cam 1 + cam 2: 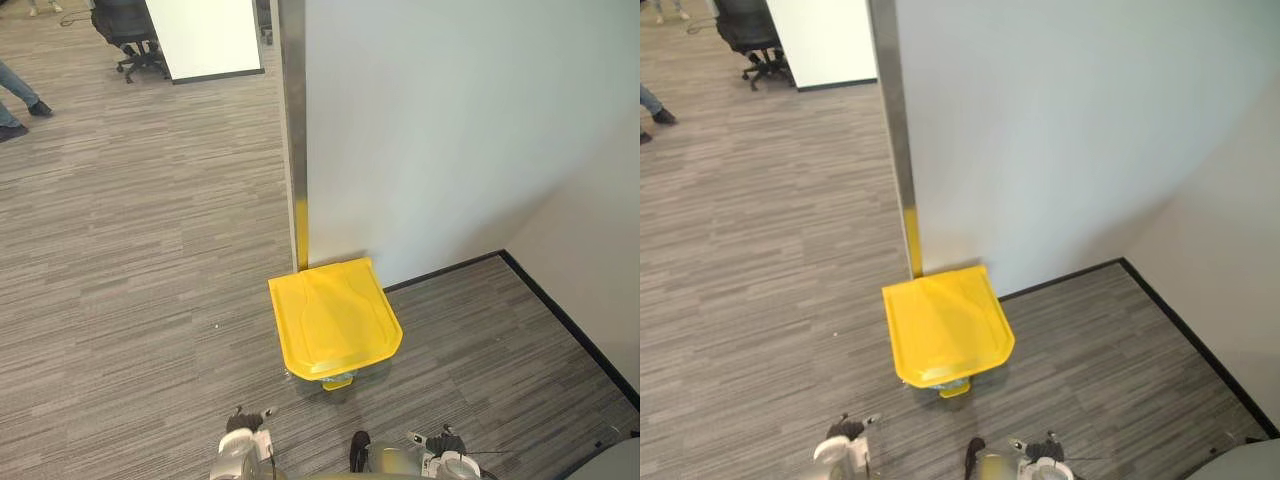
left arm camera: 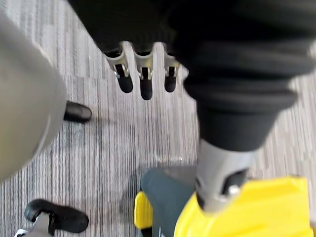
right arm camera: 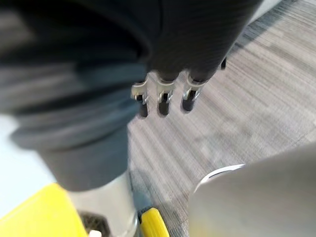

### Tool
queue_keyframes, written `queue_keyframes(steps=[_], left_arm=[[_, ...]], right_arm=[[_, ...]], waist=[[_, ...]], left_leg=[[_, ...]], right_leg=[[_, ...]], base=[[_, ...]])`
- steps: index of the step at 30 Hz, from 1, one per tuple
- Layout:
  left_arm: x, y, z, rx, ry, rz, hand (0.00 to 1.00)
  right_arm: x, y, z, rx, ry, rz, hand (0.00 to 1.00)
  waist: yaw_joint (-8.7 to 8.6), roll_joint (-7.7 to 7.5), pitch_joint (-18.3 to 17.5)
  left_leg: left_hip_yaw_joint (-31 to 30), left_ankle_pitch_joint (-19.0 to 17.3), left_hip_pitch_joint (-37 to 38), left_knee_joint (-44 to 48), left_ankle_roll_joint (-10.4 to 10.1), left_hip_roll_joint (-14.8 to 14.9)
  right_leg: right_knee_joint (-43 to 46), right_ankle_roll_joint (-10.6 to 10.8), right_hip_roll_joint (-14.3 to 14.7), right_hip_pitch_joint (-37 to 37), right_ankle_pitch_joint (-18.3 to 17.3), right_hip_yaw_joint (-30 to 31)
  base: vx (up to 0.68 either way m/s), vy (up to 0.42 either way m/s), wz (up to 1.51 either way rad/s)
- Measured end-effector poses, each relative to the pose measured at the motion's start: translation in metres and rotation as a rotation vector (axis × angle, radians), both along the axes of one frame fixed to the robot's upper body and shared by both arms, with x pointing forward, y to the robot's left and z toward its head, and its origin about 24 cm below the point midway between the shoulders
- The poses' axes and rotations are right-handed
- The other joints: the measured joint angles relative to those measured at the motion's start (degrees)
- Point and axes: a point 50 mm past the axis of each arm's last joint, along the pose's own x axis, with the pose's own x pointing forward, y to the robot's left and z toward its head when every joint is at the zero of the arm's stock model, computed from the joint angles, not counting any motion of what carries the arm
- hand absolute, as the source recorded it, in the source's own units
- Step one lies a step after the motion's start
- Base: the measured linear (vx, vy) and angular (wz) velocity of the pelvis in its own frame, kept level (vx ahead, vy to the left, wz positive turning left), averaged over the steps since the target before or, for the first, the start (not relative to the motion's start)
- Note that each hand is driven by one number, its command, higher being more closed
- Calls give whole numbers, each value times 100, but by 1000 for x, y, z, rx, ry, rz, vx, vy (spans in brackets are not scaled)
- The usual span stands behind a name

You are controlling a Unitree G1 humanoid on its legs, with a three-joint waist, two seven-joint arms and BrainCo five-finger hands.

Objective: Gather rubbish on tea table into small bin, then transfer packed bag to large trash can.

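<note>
Standing closed on grey carpet (image 1: 140, 260) beside a white wall (image 1: 450, 130), the yellow trash can (image 1: 335, 318); left hand (image 2: 145, 74) and right hand (image 3: 163, 96) hang loose-fingered, empty.

Bright, even indoor light; soft shadow on carpet (image 1: 150, 300) beside yellow bin (image 1: 335, 318)

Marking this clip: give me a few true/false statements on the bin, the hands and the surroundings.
1. The large trash can has its yellow plastic lid shut. True.
2. It stands on open floor, far from any wall. False: it sits at the foot of the white wall, by the metal post.
3. The left hand grips a packed bag. False: its fingers are straight and empty.
4. The right hand holds nothing. True.
5. A black office chair stands on the grey carpet. True.
</note>
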Motion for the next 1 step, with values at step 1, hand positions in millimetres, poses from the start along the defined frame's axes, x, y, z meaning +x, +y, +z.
queue_keyframes(steps=[1], left_arm=[[-1, 0, 0, -1, 3, -1, 0]], right_arm=[[1, -1, 0, 1, 2, -1, 0]], waist=[[-12, 25, 6]], left_leg=[[-39, 32, 2, -23, -20, -33]], right_leg=[[-134, 50, -33, 85, 96, -8]], base=[[14, 90, 10]])
